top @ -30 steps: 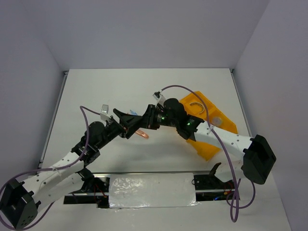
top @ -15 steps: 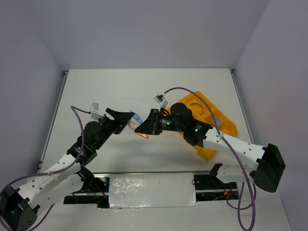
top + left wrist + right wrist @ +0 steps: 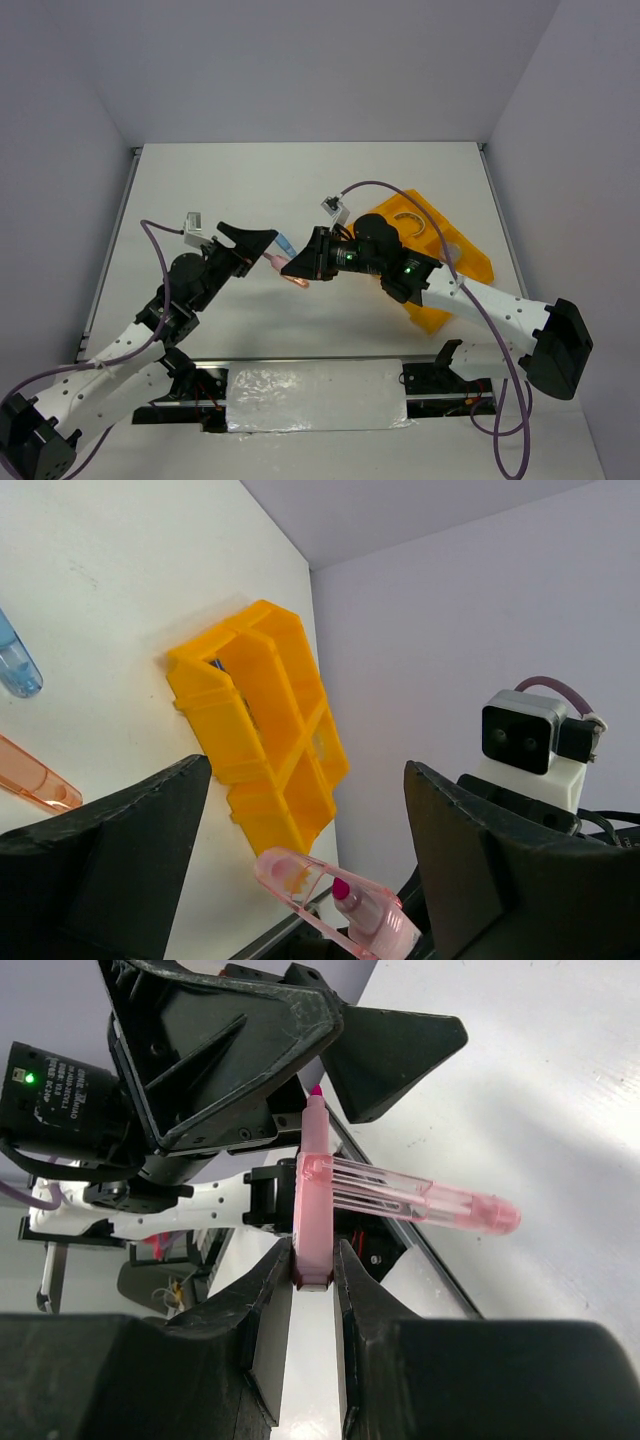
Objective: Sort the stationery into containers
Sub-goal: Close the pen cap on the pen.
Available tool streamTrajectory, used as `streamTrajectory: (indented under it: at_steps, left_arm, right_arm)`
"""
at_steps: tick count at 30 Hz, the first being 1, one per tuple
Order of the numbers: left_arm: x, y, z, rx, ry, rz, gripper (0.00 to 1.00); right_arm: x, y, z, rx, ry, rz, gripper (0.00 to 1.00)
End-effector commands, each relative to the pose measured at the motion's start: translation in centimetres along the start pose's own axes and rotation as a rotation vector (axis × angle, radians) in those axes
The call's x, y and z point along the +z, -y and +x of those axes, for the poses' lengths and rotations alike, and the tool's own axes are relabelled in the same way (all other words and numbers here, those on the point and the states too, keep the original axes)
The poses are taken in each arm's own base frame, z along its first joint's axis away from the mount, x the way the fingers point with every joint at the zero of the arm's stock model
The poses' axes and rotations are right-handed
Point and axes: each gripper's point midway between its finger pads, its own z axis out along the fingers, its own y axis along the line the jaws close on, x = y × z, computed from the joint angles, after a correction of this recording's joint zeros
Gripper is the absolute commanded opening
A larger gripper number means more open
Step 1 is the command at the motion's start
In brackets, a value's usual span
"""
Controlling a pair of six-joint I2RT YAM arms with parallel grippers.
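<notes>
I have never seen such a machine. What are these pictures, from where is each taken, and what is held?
These are two robot arms fixed to a white table. One picture looks down from above; the other two come from small cameras on the wrists. Each arm ends in a two-fingered hand. The right hand is shut on a pink pen-like piece; the left hand is open and empty, facing it. On the table lie a blue pen-like piece, a salmon pen-like piece and an orange divided tray.

Tight middle, open far side
My left gripper (image 3: 267, 250) and right gripper (image 3: 312, 1256) nearly meet mid-table, the pink pen (image 3: 312, 1185) between them; a blue pen (image 3: 285, 243) and salmon pen (image 3: 298, 283) lie beneath. The orange tray (image 3: 428, 313) walls the right; the far table (image 3: 300, 180) is free.
</notes>
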Motion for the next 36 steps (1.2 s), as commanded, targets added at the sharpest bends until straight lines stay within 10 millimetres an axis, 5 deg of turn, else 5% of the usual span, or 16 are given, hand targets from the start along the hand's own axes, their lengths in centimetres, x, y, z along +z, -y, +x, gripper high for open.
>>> streamTrajectory:
  at_steps: [1, 5, 7, 13, 18, 27, 36]
  left_arm:
    - [-0.3, 3.8, -1.4, 0.014, 0.033, 0.115, 0.89]
    - [-0.7, 4.5, -1.5, 0.02, 0.037, 0.146, 0.88]
    - [-0.5, 4.4, -1.1, 0.017, 0.014, 0.142, 0.97]
    - [-0.5, 2.3, 2.1, -0.156, -0.14, 0.058, 0.99]
    - [-0.7, 1.9, 3.7, -0.309, -0.197, 0.052, 0.99]
    - [-1.0, 1.9, 4.7, -0.387, -0.254, 0.035, 0.99]
    - [-1.0, 0.8, 3.6, -0.371, -0.174, 0.056, 0.89]
  right_arm:
    - [0.2, -0.6, -0.7, -0.04, 0.025, -0.009, 0.0]
    - [0.2, 0.2, -0.7, -0.044, 0.036, 0.023, 0.0]
    - [0.3, 0.5, -0.9, -0.043, 0.039, 0.041, 0.0]
    - [0.6, 2.7, -2.4, -0.043, 0.094, 0.188, 0.0]
    - [1.8, 2.8, -2.9, -0.037, 0.105, 0.178, 0.0]
    - [3.2, 0.2, -5.0, -0.104, 0.166, 0.062, 0.0]
    - [2.6, -2.8, -3.9, -0.119, 0.136, -0.119, 0.0]
